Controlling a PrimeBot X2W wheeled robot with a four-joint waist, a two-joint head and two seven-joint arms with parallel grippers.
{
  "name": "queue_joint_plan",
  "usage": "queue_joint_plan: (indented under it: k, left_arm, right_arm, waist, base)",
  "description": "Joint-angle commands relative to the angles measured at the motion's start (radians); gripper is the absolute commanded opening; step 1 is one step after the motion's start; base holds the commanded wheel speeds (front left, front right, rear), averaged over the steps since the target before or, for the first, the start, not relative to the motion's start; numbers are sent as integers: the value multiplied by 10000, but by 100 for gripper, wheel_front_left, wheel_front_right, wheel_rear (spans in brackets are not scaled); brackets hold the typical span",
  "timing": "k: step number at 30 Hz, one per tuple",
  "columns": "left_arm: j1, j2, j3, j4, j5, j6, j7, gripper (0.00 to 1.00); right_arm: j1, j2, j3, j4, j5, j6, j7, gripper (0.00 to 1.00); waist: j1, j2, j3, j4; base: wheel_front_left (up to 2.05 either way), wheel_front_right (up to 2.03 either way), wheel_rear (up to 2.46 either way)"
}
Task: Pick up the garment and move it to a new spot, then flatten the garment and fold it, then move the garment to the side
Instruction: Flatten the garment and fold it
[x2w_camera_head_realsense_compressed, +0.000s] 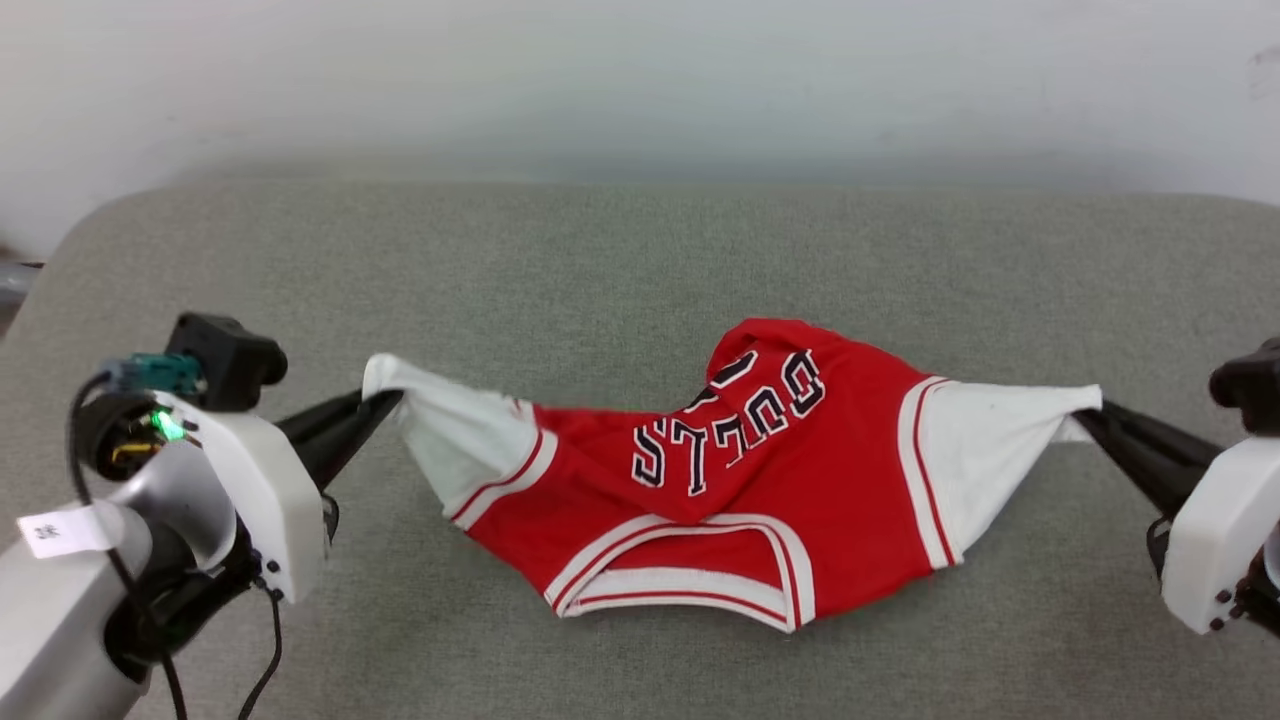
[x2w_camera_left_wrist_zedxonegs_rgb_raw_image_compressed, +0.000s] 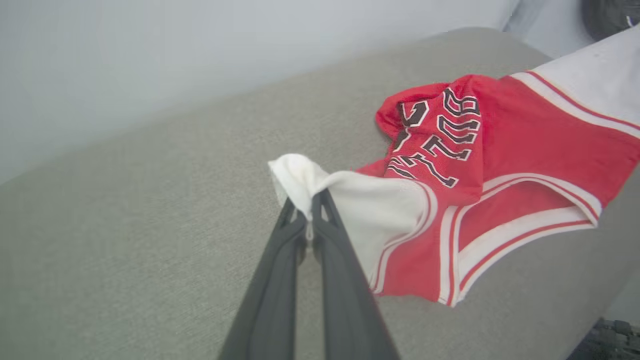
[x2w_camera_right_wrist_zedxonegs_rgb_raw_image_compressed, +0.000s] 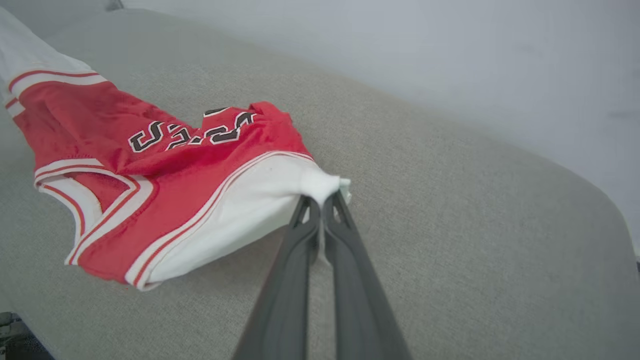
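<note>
Garment (x2w_camera_head_realsense_compressed: 800, 470): middle of cushion (x2w_camera_head_realsense_compressed: 600, 260), long axis spanning left-right, centre bunched.
Left gripper (x2w_camera_head_realsense_compressed: 383, 400): clenched on white sleeve tip (x2w_camera_left_wrist_zedxonegs_rgb_raw_image_compressed: 295, 175), cushion's left.
Right gripper (x2w_camera_head_realsense_compressed: 1092, 412): clenched on opposite sleeve tip (x2w_camera_right_wrist_zedxonegs_rgb_raw_image_compressed: 325, 185), cushion's right.
Nearer arm: neither.

My red shirt (x2w_camera_head_realsense_compressed: 860, 480) carries black lettering (x2w_camera_head_realsense_compressed: 730, 430) with a white outline across the chest; from my head it stands upside down and reads BULLS, the B end bent over a fold; one more black, white-edged character (x2w_camera_head_realsense_compressed: 735, 368) sits just above on that fold, too bunched to read; in my left wrist view the same lettering (x2w_camera_left_wrist_zedxonegs_rgb_raw_image_compressed: 440, 135) runs slanted and creased; in my right wrist view the lettering (x2w_camera_right_wrist_zedxonegs_rgb_raw_image_compressed: 190, 132) shows a clear S, the rest wrinkled; a small white tag (x2w_camera_head_realsense_compressed: 60, 530) on my left arm (x2w_camera_head_realsense_compressed: 50, 620) bears tiny dark marks, too blurred to read.
</note>
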Motion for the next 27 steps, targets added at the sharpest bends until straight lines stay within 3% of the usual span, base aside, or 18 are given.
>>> queue_joint_plan:
  k: [1,5,13,20,27]
  left_arm:
    - [-65,51,217,-409,-166,102,-165,0]
    - [-237,216,645,-1530,-263,345,-382,0]
    - [-954,-18,1463,-2811,-794,502,-800,0]
    - [-2199,-199,2185,-2875,-1411,172,-1119,0]
    - [-3855,-585,2312,-2324,-1619,22,-925,0]
  right_arm:
    - [-90,102,-178,-104,-29,-8,-154,0]
    - [-367,244,-657,-361,-139,-10,-422,0]
    - [-1250,537,-1391,-696,-246,-8,-743,0]
    - [-2640,812,-1865,-829,-311,-10,-806,0]
    - [-4598,1015,-1762,-318,-482,-10,-685,0]
  waist:
    - [0,-1,-212,57]
    - [0,-1,-436,67]
    - [0,-1,-589,0]
    - [0,-1,-374,-95]
    - [0,-1,296,-93]
  base:
    - [0,0,0]
    - [0,0,0]
    - [0,0,0]
    - [0,0,0]
    - [0,0,0]
